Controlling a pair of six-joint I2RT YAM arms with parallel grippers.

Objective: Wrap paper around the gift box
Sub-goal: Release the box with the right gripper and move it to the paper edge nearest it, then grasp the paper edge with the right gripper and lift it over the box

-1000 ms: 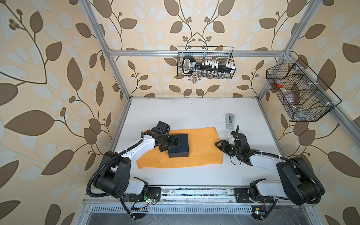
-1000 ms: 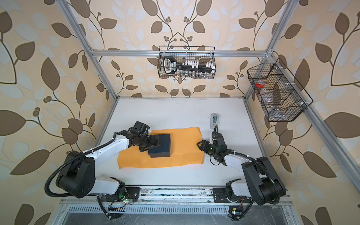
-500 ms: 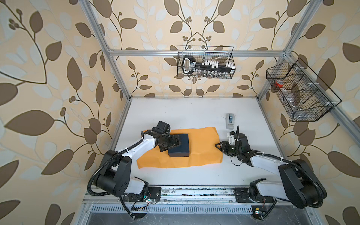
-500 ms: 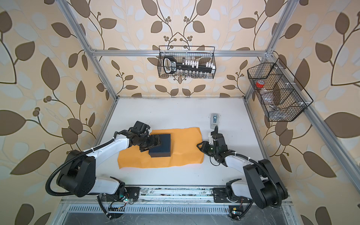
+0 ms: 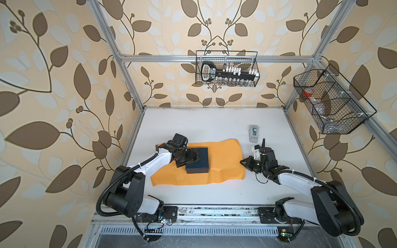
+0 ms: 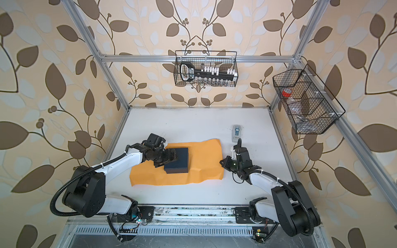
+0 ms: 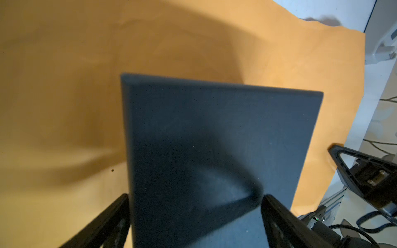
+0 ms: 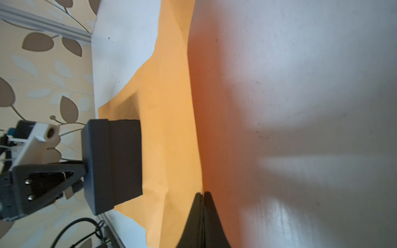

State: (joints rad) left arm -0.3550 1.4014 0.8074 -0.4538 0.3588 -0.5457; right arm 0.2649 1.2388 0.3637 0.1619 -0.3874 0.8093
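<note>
The left gripper (image 5: 194,157) holds the box (image 5: 198,160) steady on the paper (image 5: 225,163) from above while the right gripper (image 8: 203,195), pinched together, nips its right edge for folding.

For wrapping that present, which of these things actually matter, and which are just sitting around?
In use:
- gift box, black, on the paper
- paper, orange sheet
- left end effector, open jaws on top of the box
- right end effector, shut at the sheet's edge

Lying about:
- grey tape dispenser
- two wire baskets on the walls
</note>
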